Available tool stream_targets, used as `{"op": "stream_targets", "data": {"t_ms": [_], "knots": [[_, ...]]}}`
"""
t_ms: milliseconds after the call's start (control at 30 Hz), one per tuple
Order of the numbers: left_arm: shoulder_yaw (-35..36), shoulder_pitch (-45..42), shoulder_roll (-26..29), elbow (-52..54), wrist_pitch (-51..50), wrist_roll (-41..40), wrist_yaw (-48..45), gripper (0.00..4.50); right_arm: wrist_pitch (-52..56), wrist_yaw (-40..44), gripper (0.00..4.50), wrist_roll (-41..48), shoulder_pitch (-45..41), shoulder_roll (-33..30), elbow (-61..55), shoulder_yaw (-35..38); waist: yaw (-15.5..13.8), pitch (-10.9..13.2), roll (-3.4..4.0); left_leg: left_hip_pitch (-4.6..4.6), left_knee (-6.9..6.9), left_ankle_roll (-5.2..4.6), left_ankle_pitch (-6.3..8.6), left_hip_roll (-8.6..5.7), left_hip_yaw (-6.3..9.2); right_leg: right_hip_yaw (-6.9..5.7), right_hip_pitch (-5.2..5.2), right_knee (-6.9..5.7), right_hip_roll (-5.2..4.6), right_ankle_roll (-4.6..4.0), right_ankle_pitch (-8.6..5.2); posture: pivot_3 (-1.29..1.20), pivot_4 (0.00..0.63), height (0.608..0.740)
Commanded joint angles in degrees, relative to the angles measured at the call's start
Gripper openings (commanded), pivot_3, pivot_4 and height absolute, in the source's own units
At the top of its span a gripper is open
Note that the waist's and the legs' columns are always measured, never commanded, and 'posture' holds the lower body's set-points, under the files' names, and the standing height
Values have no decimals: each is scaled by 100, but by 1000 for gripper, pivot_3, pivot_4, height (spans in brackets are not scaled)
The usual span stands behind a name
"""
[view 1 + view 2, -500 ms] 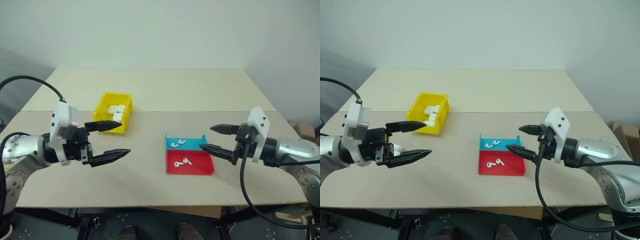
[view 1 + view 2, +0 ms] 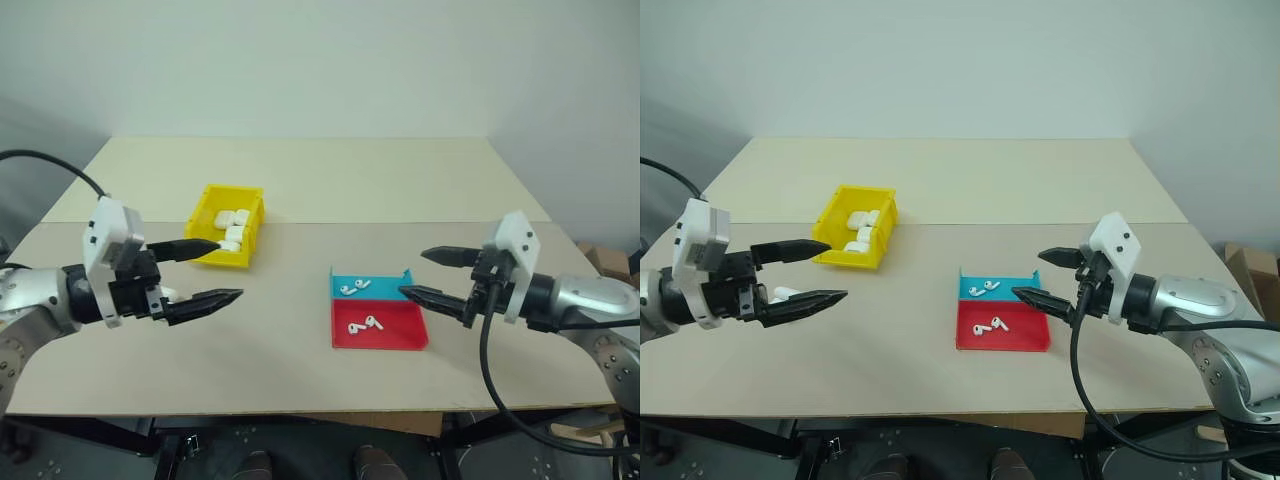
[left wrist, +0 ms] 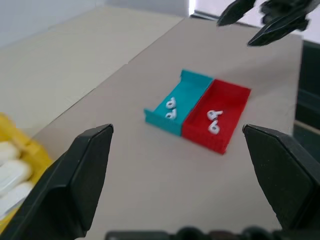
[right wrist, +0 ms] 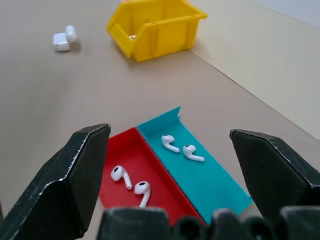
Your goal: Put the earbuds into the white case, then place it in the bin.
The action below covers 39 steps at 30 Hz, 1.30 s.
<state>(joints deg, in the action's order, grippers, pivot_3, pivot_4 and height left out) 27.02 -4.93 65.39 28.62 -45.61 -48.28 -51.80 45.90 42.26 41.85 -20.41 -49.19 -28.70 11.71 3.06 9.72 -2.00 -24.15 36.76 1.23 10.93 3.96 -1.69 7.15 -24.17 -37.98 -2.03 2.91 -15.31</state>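
Observation:
Two earbuds [image 2: 353, 287] lie in the teal tray [image 2: 385, 280] and two more [image 4: 131, 181] in the red tray [image 2: 395, 335] beside it. A white case [image 4: 64, 39] with its lid open lies on the table near the front of the yellow bin [image 2: 204, 212]. From the head it peeks out behind the left fingers [image 2: 783, 294]. My left gripper [image 2: 228, 270] hovers open and empty over that spot. At the trays' right edge my right gripper [image 2: 412, 273] also hovers, open and empty.
Several white cases [image 2: 234, 222] lie inside the yellow bin. The beige table [image 2: 300, 180] has a seam running across its middle. Its front edge is well clear of both grippers.
My left gripper has drawn back a little to the left, still open. The right gripper, trays and bin have not moved.

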Motion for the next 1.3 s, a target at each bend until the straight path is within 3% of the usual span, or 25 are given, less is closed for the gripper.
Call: {"op": "stream_targets", "data": {"t_ms": [33, 100, 200, 300, 467, 567, 700, 967, 1300], "knots": [[307, 295, 698, 33, -314, 551, -239, 4500, 261, -174, 4454, 175, -292, -101, -124, 141, -1, 0, 0, 1, -1, 0, 0, -2, 0, 0, 1, 0, -2, 0, 0, 0, 150, 740], [12, 113, 1365, -169, -1355, 456, 65, 4500, 547, -363, 4454, 226, -429, -161, -221, 144, -25, 3, -5, 0, -2, 0, 0, -1, 0, -4, 0, 4, -3, -2, -2, 0, 150, 740], [-276, -291, 1715, -383, -1947, 135, 31, 4500, 717, -479, 4454, 254, -426, -235, -416, 142, -51, 2, -1, -1, -3, 0, 0, -8, 1, -8, -1, 2, -12, 11, -12, 0, 150, 740], [-1263, -1194, 1948, -421, -2588, 153, 371, 4500, 752, -535, 4454, 226, -302, -234, -486, 141, -66, 3, -4, -12, -4, 0, 0, -7, 6, -16, -5, 7, -12, 11, -16, 0, 150, 740], [-3127, -3582, 1100, -1405, -4371, 735, 1119, 4500, 750, -614, 4454, 267, -182, -201, -578, 117, -80, 3, -4, -14, -1, 0, 0, -15, 18, -21, -3, -1, -7, 17, -18, 0, 150, 740], [-4191, -4511, 691, -2068, -4618, 1220, 1242, 4500, 771, -654, 4454, 276, -74, -260, -713, 136, -70, 2, -6, -14, 1, 0, 0, -16, 23, -21, 1, -3, -6, 16, -18, 0, 150, 740], [-5782, -5297, 699, -2493, -4317, 1888, 823, 4500, 803, -630, 4454, 317, 5, -334, -801, 198, -38, 3, -9, -25, 0, 0, 0, -18, 25, -17, -8, 0, -6, 5, -11, 0, 150, 740], [-6817, -6071, 40, -4257, -3897, 2717, 189, 4500, 842, -574, 4454, 431, 81, -463, -852, 332, -76, 3, -10, -29, 7, -1, 1, -20, 34, -27, -7, -5, -7, 2, -12, 0, 150, 740], [-7013, -6040, -744, -5743, -2945, 3678, -207, 4500, 824, -515, 4454, 562, 142, -558, -903, 477, -81, 3, -11, -36, 9, -1, 1, -22, 41, -31, -9, -6, -8, 2, -12, 0, 150, 740]]}}
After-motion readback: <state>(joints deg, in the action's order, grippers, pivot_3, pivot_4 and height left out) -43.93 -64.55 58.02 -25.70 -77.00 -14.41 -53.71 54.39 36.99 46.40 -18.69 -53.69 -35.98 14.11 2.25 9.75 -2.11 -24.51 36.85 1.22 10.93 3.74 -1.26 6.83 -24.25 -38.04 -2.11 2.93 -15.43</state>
